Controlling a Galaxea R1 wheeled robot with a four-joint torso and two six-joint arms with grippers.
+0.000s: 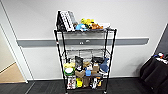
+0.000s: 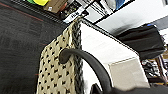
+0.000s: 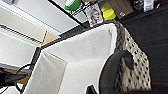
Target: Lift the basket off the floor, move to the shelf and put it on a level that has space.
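Straight ahead in the head view stood the shelf, a tall black wire rack against a pale wall, its feet on the dark grey carpet floor. Its top tier carried a white-and-black box leaning beside a heap of yellow, blue and orange toys. The level just below, with a wire rail around its back, and the lower tiers were crammed with boxes, bags and packets. A dark cloth-draped surface sat to the right, and tan wooden flooring showed past a doorway on the left. Both wrist views looked down at the basket, beige woven sides dotted dark, cream lining inside. The left pincer held the dark curved handle on one woven side, and the right pincer gripped the opposite handle likewise, so each was closed on a handle, holding the basket near the rack's foot.
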